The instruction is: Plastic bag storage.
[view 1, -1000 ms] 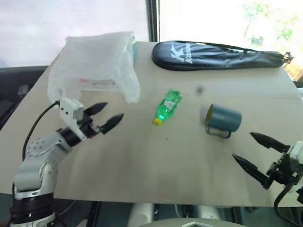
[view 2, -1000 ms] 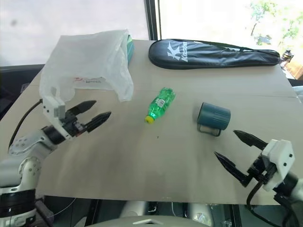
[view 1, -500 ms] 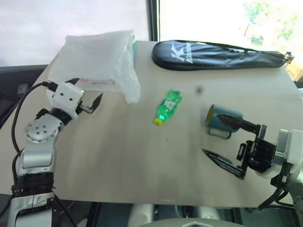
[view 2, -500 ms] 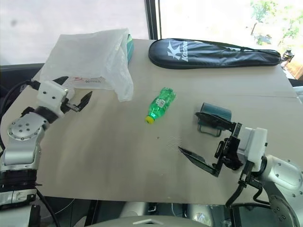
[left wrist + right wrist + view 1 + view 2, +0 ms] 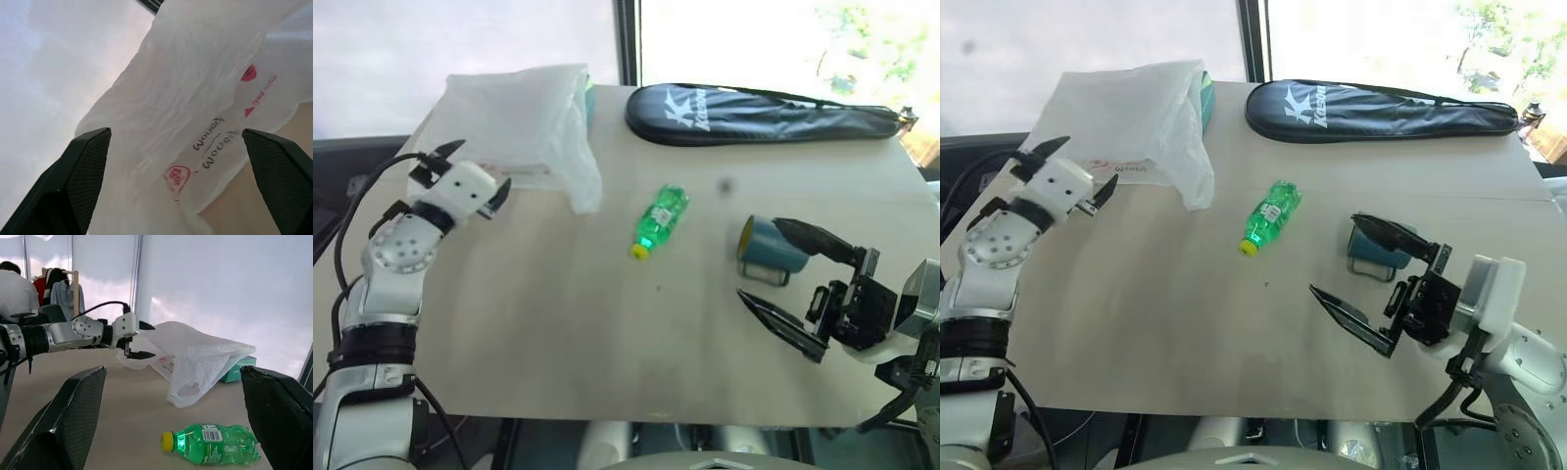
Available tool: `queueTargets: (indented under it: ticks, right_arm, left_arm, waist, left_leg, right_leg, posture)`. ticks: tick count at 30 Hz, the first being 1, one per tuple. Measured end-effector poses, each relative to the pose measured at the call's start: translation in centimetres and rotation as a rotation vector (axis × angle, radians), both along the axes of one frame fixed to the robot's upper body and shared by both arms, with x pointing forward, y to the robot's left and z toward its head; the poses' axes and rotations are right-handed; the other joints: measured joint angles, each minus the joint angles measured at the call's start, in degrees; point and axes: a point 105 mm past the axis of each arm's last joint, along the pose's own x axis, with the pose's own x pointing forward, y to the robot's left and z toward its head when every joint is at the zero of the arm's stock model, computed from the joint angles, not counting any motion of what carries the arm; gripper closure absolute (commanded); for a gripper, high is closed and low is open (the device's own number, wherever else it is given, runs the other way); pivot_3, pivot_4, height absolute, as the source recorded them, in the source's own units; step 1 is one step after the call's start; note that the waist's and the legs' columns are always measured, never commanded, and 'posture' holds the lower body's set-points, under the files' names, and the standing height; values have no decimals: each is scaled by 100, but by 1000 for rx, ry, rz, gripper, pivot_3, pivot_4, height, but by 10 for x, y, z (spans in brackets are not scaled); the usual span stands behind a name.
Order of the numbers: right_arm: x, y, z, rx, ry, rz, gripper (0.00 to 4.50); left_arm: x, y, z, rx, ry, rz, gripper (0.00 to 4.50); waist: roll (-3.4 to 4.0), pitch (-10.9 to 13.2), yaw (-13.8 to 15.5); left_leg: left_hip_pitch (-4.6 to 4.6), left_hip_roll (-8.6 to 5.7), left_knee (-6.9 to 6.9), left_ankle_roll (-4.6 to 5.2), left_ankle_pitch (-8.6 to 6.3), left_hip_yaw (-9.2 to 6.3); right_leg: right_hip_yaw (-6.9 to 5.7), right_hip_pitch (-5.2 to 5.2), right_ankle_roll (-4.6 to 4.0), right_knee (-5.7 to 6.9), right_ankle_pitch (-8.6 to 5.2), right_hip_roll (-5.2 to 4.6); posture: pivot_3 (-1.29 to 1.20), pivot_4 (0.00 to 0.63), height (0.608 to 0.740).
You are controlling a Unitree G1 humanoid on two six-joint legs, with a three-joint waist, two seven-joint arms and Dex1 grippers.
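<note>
The bag (image 5: 521, 125) lies at the table's (image 5: 558, 323) far left corner, half hiding a teal box (image 5: 238, 370). Left gripper (image 5: 470, 174) gapes empty at its near edge; right gripper (image 5: 793, 286) gapes empty beside the mug (image 5: 771, 248).

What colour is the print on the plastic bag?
Red on the plastic bag, clearest in the left wrist view.

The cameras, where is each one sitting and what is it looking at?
Left and right eye views: on the head, looking down over the pale wooden table, with both arms showing.
Left wrist view: on the left arm, facing the crinkly white plastic bag between its open left gripper.
Right wrist view: on the right arm, looking across the table between its open right gripper jaws, at the green plastic bottle.
Shared: bag and bottle appear in head and right wrist views.
</note>
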Motion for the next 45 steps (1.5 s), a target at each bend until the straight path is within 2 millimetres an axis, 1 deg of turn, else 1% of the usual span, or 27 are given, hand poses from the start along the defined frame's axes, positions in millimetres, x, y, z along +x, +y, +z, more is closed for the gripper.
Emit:
queueTargets:
  ticks: [2,5,7,11,13,16,18,20,21,22,23,24,25,26,27,28,29,32,34,35,38,39,41,42,43,44,45]
  right_arm:
    - [1,1,0,3,7,-3,0]
    - [3,4,0,9,11,-6,0]
    - [4,5,1,12,12,-8,0]
    - [5,7,1,14,13,-10,0]
    - [6,7,2,15,12,-18,0]
    - [7,9,1,13,16,-21,0]
    - [7,11,0,10,22,-18,0]
    - [8,12,-2,-2,21,-23,0]
    - [9,13,-2,-13,18,-24,0]
    - [11,16,-4,-49,11,-24,0]
    - [12,17,-4,-63,9,-22,0]
    - [15,21,-7,-107,4,-33,0]
    - [17,22,-8,-125,5,-38,0]
    - [25,26,-16,-201,32,-62,0]
    - [26,26,-17,-209,37,-67,0]
    - [30,26,-22,-236,51,-90,0]
    - [35,27,-25,-259,59,-105,0]
    - [53,29,-32,-324,75,-141,0]
    - [62,32,-36,-355,100,-154,0]
    - [73,31,-40,-386,112,-196,0]
    - [86,22,-49,-453,121,-271,0]
    - [90,14,-55,-505,121,-309,0]
    - [95,2,-62,-567,126,-360,0]
    - [94,0,-66,-576,139,-359,0]
    - [90,-1,-71,-584,173,-349,0]
    - [90,-1,-72,-585,179,-347,0]
    - [88,-1,-74,-585,202,-336,0]
  left_arm:
    - [9,3,4,55,-17,41,29]
    - [27,8,11,135,-32,116,864]
    - [36,13,15,165,-26,158,1727]
    - [45,19,26,123,-19,186,3704]
    - [46,21,25,81,12,180,4451]
    - [45,27,22,-17,73,173,4451]
    - [43,33,21,-149,122,171,4451]
    - [40,29,22,-376,224,125,4451]
    - [37,23,22,-484,290,89,4451]
    - [31,10,25,-649,403,35,4451]
    - [27,2,27,-704,454,5,4451]
    - [15,-24,35,-895,602,-87,4451]
    - [13,-30,38,-950,640,-102,4451]
    - [2,-54,60,-1080,727,-159,4451]
    - [0,-56,64,-1087,730,-168,4451]
    - [-5,-63,77,-1124,737,-187,4451]
    - [-7,-67,82,-1144,745,-179,4451]
    - [-6,-90,83,-1238,806,-160,4451]
    - [-2,-102,84,-1281,820,-155,4451]
    - [4,-107,89,-1315,813,-130,4451]
    - [8,-103,105,-1362,747,-92,4451]
    - [10,-99,110,-1390,720,-72,4451]
    - [12,-92,112,-1430,680,-32,4451]
    - [12,-89,110,-1434,674,-14,4451]
    - [12,-83,95,-1422,684,38,4451]
    - [13,-82,90,-1421,693,53,4451]
    - [11,-78,78,-1376,700,90,4451]
  waist:
    - [-1,-1,4]
    - [-9,2,0]
    - [-16,5,-3]
    - [-34,2,-17]
    - [-35,2,-22]
    - [-40,6,-20]
    - [-45,8,-21]
    - [-48,11,-23]
    - [-55,15,-23]
    - [-65,21,-28]
    - [-69,23,-28]
    - [-75,26,-22]
    - [-79,28,-20]
    - [-88,38,-20]
    - [-87,38,-21]
    - [-84,38,-24]
    - [-84,38,-25]
    - [-80,42,-29]
    - [-90,50,-26]
    - [-94,53,-26]
    - [-93,54,-24]
    - [-91,56,-25]
    - [-90,56,-24]
    - [-91,56,-25]
    - [-87,56,-36]
    - [-87,56,-39]
    - [-87,56,-52]
  left_leg:
    - [0,-1,2,1,0,0]
    - [-7,-3,8,1,0,-1]
    - [-18,-3,11,1,0,-1]
    - [-87,-3,48,1,2,17]
    - [-87,-3,51,1,2,21]
    - [-87,-1,71,2,2,19]
    - [-87,3,87,2,2,17]
    - [-87,4,103,3,1,16]
    - [-87,5,108,3,1,12]
    - [-87,5,117,3,1,6]
    - [-87,5,118,3,1,6]
    - [-86,3,125,4,2,-6]
    - [-88,3,130,3,2,-12]
    - [-90,3,136,3,2,-21]
    - [-89,2,135,2,2,-21]
    - [-83,1,135,2,2,-17]
    - [-83,0,135,1,3,-18]
    - [-77,0,140,-2,5,-13]
    - [-80,2,151,-2,6,-14]
    - [-83,2,155,-3,6,-15]
    - [-85,-1,156,-2,5,-10]
    - [-85,-3,155,-2,5,-5]
    - [-85,-3,145,-2,5,1]
    - [-85,-1,141,-3,5,2]
    - [-78,0,135,-5,6,9]
    - [-78,0,134,-5,7,9]
    - [-79,2,134,-9,9,9]
  right_leg:
    - [-1,0,1,2,0,0]
    - [-8,-5,2,5,0,6]
    - [-11,-15,2,7,0,9]
    - [-5,-98,9,53,-5,10]
    - [-5,-99,11,55,-7,10]
    - [-5,-99,12,74,-8,11]
    - [-6,-98,12,86,-9,11]
    - [-6,-96,13,97,-9,13]
    - [-8,-92,13,101,-8,14]
    - [-10,-89,14,107,-8,13]
    - [-10,-89,14,108,-8,13]
    - [-8,-82,14,111,-8,14]
    - [-7,-82,14,116,-9,15]
    - [-2,-83,15,126,-10,29]
    - [0,-83,15,127,-10,29]
    - [9,-82,17,137,-14,29]
    - [9,-83,19,140,-16,30]
    - [18,-86,19,160,-16,30]
    - [18,-88,19,172,-16,29]
    - [17,-90,19,175,-15,23]
    - [24,-94,18,173,-15,9]
    - [28,-97,18,172,-16,7]
    - [33,-101,18,169,-16,5]
    - [34,-103,17,168,-17,6]
    - [42,-104,16,171,-17,5]
    - [43,-104,16,172,-18,5]
    - [40,-106,16,171,-17,6]
  posture:
    - [0,150,740]
    - [0,150,740]
    - [0,150,740]
    - [0,150,740]
    - [0,150,740]
    - [0,150,740]
    - [0,150,740]
    - [0,150,740]
    - [0,150,740]
    - [0,150,740]
    - [0,150,740]
    - [0,150,740]
    - [0,150,740]
    - [0,150,740]
    - [0,150,740]
    - [0,150,740]
    - [0,150,740]
    - [0,150,740]
    - [0,150,740]
    - [0,150,740]
    - [0,150,740]
    - [0,150,740]
    - [0,150,740]
    - [0,150,740]
    - [0,150,740]
    - [0,150,740]
    - [0,150,740]
